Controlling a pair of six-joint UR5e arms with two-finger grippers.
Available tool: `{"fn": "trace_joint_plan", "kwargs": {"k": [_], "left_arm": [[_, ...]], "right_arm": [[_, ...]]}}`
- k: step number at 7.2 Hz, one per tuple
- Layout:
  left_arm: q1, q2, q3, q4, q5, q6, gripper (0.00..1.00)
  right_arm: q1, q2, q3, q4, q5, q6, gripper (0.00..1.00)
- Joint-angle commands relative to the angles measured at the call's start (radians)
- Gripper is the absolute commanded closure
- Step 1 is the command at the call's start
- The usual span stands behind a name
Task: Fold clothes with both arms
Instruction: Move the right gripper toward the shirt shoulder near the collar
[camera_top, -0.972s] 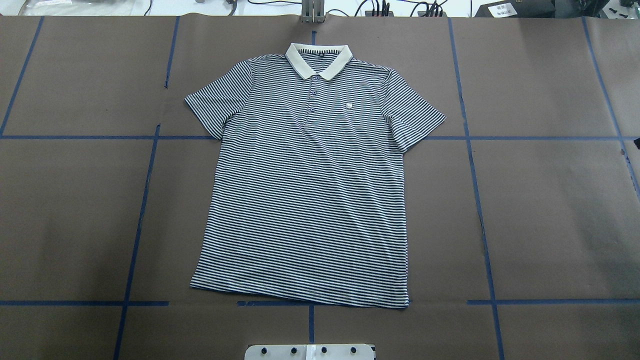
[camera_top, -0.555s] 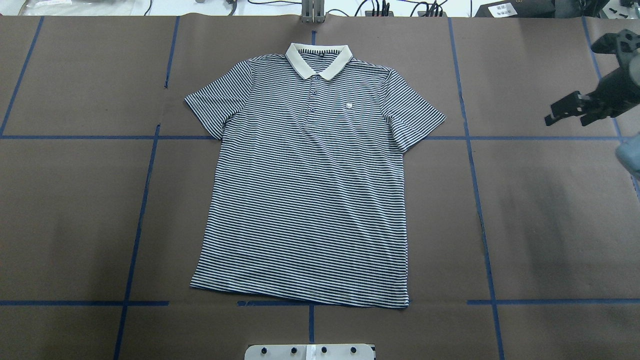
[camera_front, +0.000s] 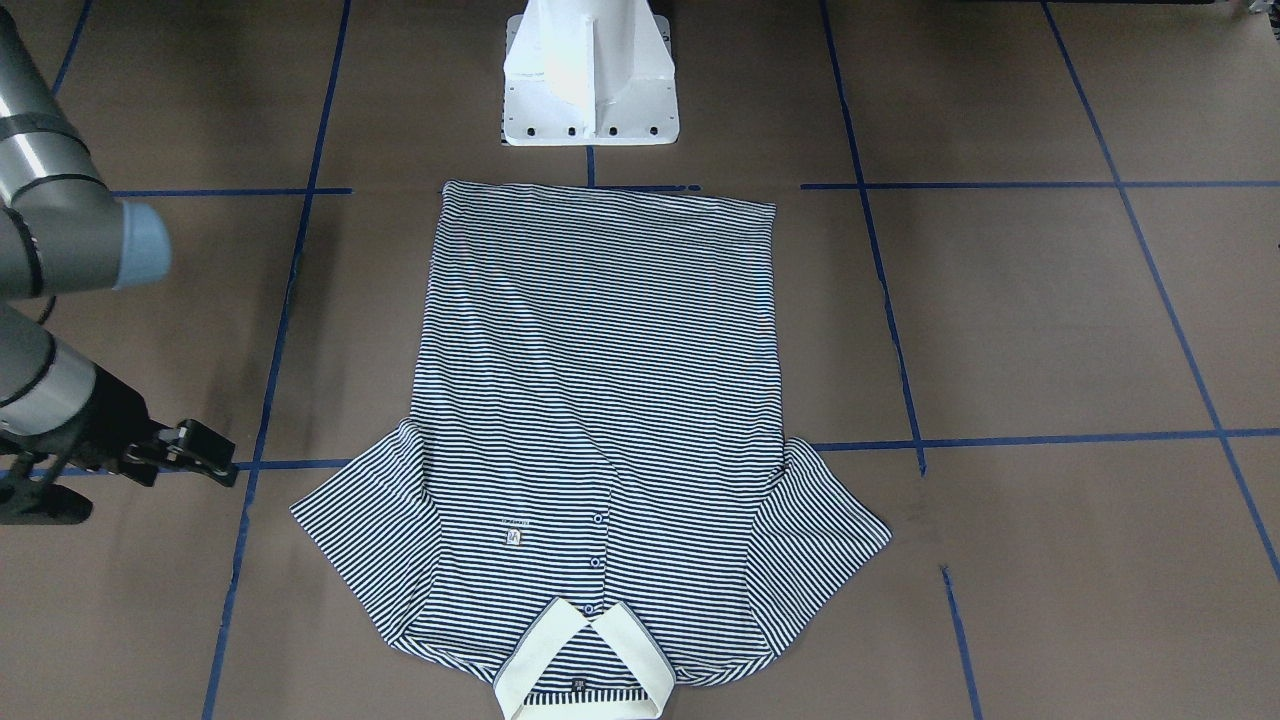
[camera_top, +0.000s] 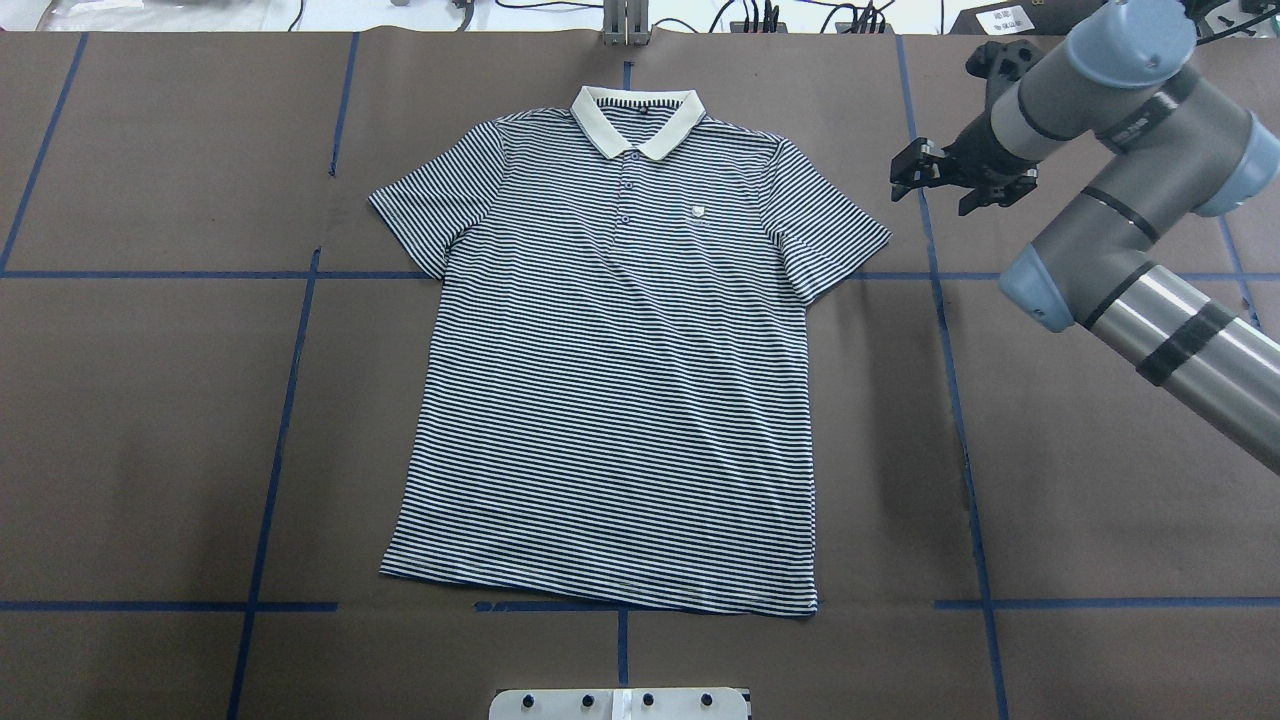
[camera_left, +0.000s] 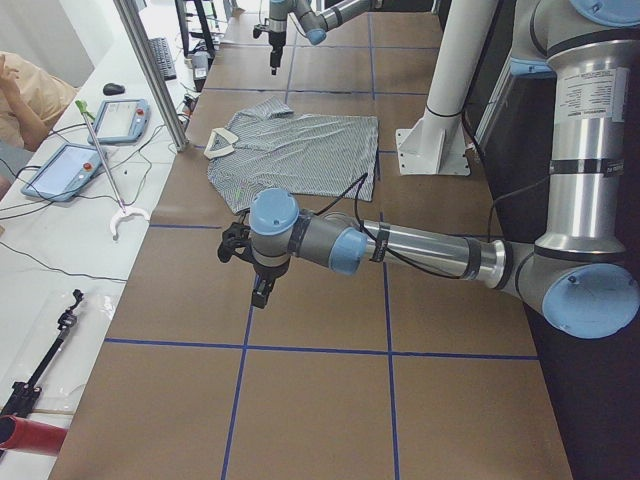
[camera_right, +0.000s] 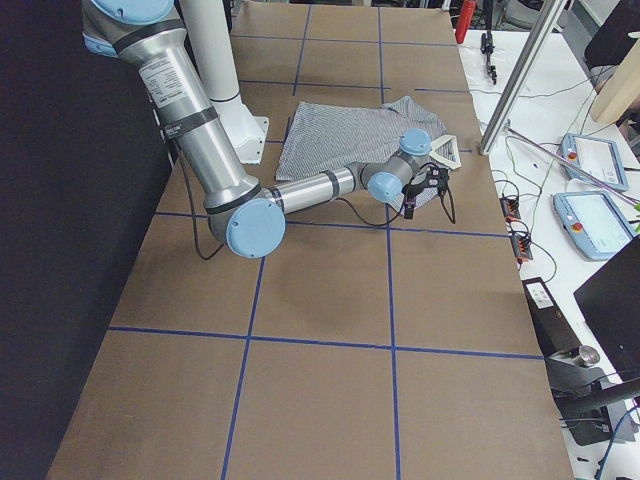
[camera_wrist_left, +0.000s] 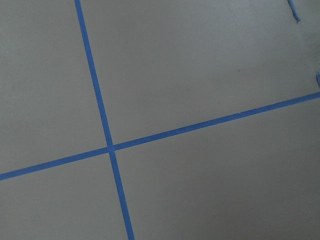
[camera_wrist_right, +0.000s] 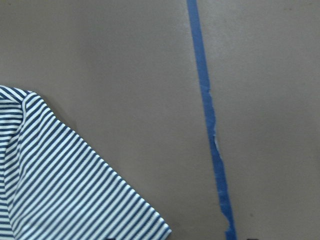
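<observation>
The striped polo shirt (camera_top: 620, 380) lies flat and face up on the brown table, with its cream collar (camera_top: 637, 122) at the far side. It also shows in the front view (camera_front: 600, 380). My right gripper (camera_top: 935, 192) hovers just right of the shirt's left sleeve (camera_top: 830, 235), with its fingers apart and empty. The right wrist view shows that sleeve's corner (camera_wrist_right: 55, 180) and bare table. My left gripper (camera_left: 260, 290) shows only in the left side view. It hangs over bare table well away from the shirt, and I cannot tell if it is open or shut.
The white pedestal base (camera_front: 590, 90) stands at the near edge behind the shirt's hem. Blue tape lines (camera_top: 950, 380) cross the table. A side bench with tablets (camera_left: 60, 170), cables and a metal post (camera_left: 150, 70) runs along the far edge.
My right arm has come into the overhead view from the right edge and swung left, to just beside the shirt's left sleeve. The shirt has not moved.
</observation>
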Motion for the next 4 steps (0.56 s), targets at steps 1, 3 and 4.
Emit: {"fn": "trace_joint_plan", "kwargs": {"k": [1,3,4], "left_arm": [[0.000,0.001,0.000,-0.012,-0.001,0.000,0.00],[0.002,0.001,0.000,-0.012,-0.001,0.000,0.00],[0.002,0.001,0.000,-0.012,-0.001,0.000,0.00]], "right_arm": [[-0.039,0.054,-0.075,0.007,-0.050,0.071,0.17],[-0.051,0.062,-0.106,0.007,-0.050,0.069,0.17],[-0.060,0.060,-0.112,0.005,-0.052,0.071,0.23]]}}
